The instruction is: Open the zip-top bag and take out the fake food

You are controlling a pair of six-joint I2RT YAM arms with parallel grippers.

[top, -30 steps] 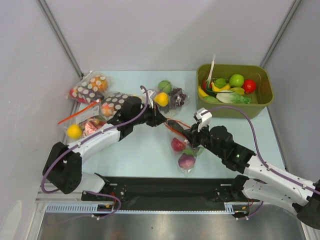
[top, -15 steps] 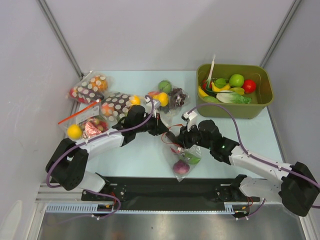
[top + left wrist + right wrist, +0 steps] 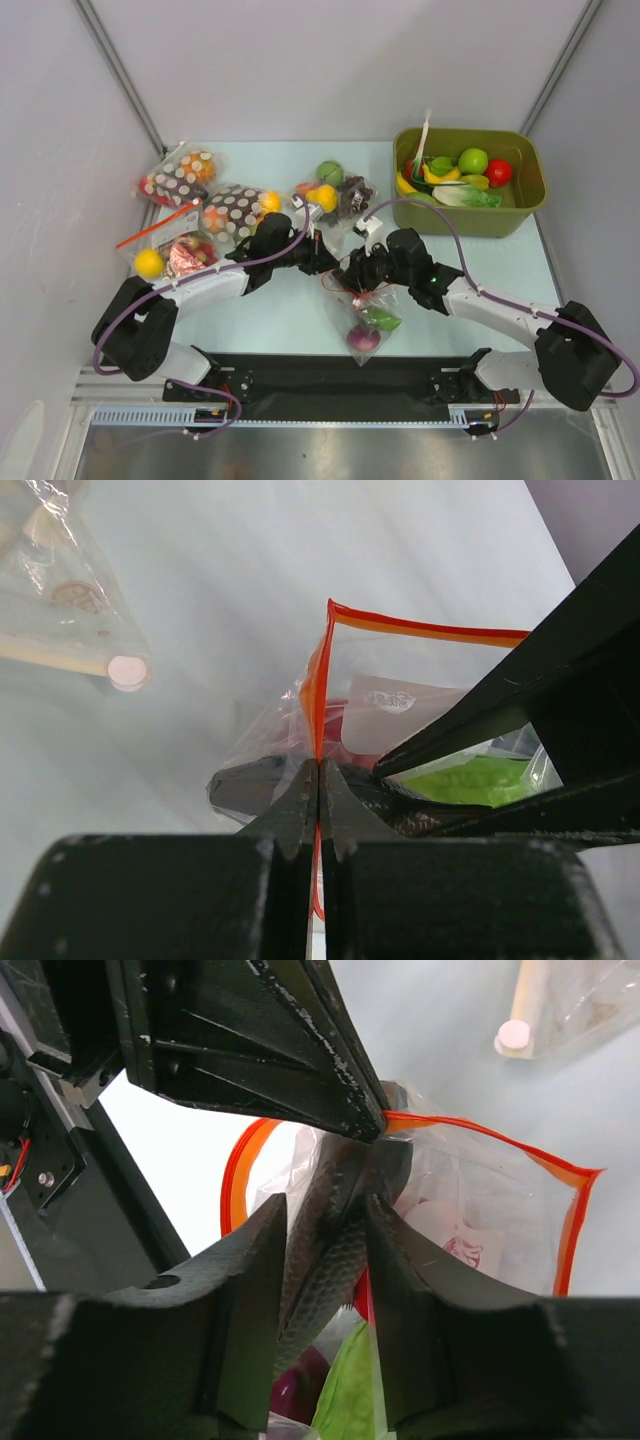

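Top view: the zip-top bag [image 3: 362, 305] looks light and floppy, sagging toward 6 o'clock from left gripper [image 3: 327, 264] and right gripper [image 3: 354, 274]. Left wrist: your left jaws are pinched flat on the slippery red strip [image 3: 318, 695] (best hold). Right wrist: right jaws flank the fake food [image 3: 333, 1252]; clamped or not, you cannot tell

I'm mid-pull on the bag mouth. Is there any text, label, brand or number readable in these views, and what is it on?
No text is legible in any view.
Small reddish mark on a pale patch inside the zip-top bag: too blurred to read in either wrist view.
Top view: no lettering can be made out on the green bin.
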